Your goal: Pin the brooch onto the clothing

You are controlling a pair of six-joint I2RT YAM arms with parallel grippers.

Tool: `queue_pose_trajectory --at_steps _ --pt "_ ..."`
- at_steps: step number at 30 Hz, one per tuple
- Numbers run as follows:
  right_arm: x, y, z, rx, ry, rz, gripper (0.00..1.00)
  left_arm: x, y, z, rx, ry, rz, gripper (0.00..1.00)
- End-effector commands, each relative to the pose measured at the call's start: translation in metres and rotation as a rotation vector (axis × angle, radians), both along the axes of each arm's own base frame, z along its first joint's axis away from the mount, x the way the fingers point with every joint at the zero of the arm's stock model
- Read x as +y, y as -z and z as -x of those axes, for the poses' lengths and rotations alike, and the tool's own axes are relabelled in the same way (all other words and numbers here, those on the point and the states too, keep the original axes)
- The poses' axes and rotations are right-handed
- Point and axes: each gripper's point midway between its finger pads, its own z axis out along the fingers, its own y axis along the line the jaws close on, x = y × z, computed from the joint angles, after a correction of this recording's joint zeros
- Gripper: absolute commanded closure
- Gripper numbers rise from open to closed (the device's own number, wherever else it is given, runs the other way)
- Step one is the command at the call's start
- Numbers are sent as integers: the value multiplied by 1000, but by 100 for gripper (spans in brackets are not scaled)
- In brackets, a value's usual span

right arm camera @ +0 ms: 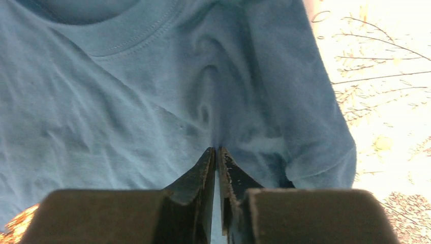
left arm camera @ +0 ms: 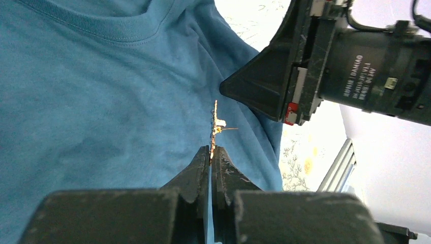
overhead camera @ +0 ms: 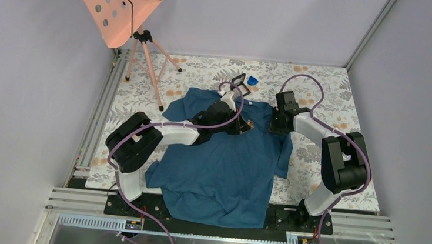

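The clothing (overhead camera: 221, 169) is a teal-blue T-shirt spread flat on the table, neck toward the far side. My left gripper (overhead camera: 243, 126) is over its upper chest, shut on the brooch (left arm camera: 214, 127). The brooch is a tiny silvery-gold ornament seen edge-on in the left wrist view, sticking out beyond the fingertips (left arm camera: 203, 157), its thin pin pointing right, just above the fabric (left arm camera: 101, 101). My right gripper (overhead camera: 273, 127) is close by at the shirt's right shoulder. It is shut, pinching a fold of the shirt (right arm camera: 127, 101) at its tips (right arm camera: 217, 151), with wrinkles running to them.
A peach music stand (overhead camera: 121, 1) on a tripod stands at the back left. A black square case (overhead camera: 239, 81) and a small blue object (overhead camera: 253, 80) lie beyond the collar on the floral tablecloth (overhead camera: 334, 97). The right arm's wrist (left arm camera: 330, 66) hangs close to the right of the brooch.
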Motion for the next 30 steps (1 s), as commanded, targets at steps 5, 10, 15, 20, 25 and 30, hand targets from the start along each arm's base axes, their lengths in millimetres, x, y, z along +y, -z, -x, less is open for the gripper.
queue_pose_trajectory --at_steps 5,10,15,20,25,30 --pt "13 -20 -9 -91 -54 -80 100 -24 -9 -19 -20 -8 79 100" --pt "17 -26 -4 -119 -64 -115 100 -33 5 -24 11 -13 72 100" --pt "21 -32 2 -143 -71 -155 100 -41 14 -25 29 -12 43 100" --pt "28 -37 5 -165 -77 -205 100 -41 30 -29 75 -40 -14 100" --pt "32 -37 6 -162 -89 -227 100 -42 39 -32 92 -45 -59 100" --pt "33 -46 5 -194 -89 -241 100 -42 47 -29 88 -38 -98 100"
